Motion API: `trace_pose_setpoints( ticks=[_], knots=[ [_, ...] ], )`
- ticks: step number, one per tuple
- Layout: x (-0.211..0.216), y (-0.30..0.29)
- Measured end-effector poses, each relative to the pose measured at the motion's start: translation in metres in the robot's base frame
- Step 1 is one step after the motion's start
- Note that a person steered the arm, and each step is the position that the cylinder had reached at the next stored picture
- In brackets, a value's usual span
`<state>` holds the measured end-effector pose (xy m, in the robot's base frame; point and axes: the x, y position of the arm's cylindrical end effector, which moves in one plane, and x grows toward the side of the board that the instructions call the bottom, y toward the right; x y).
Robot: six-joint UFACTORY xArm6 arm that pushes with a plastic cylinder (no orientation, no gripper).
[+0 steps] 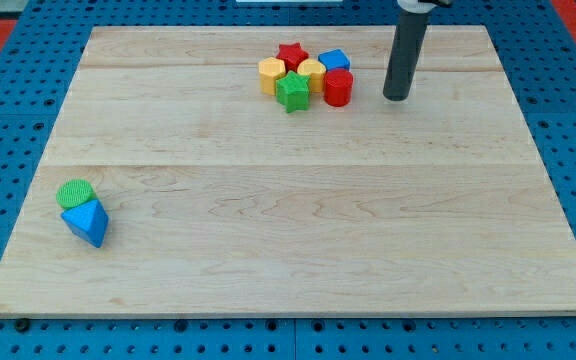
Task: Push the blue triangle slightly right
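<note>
Counting eight blocks — two blue, two green, two red, two yellow.

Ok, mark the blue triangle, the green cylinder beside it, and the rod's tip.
blue triangle point(87, 223), camera view, middle of its front face.
green cylinder point(75, 192), camera view, its ribbed top.
my tip point(396, 97), camera view, rod's very end, right of the cluster.

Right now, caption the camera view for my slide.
My tip rests right of the top cluster, far from the blue triangle touching the green cylinder at bottom left.
</note>
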<state>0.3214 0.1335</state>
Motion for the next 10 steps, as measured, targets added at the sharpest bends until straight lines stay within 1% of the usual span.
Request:
trace_pose_setpoints(
  ticks=[1,3,4,6,7,8,9,10],
  knots=[
    [0.006,-0.009],
    [0.040,-0.136],
    [0.061,-0.178],
    [0.059,-0.278],
    [0.077,-0.369],
    [0.131,-0.403],
    [0.171,-0.403],
    [0.200,-0.370]
  ],
)
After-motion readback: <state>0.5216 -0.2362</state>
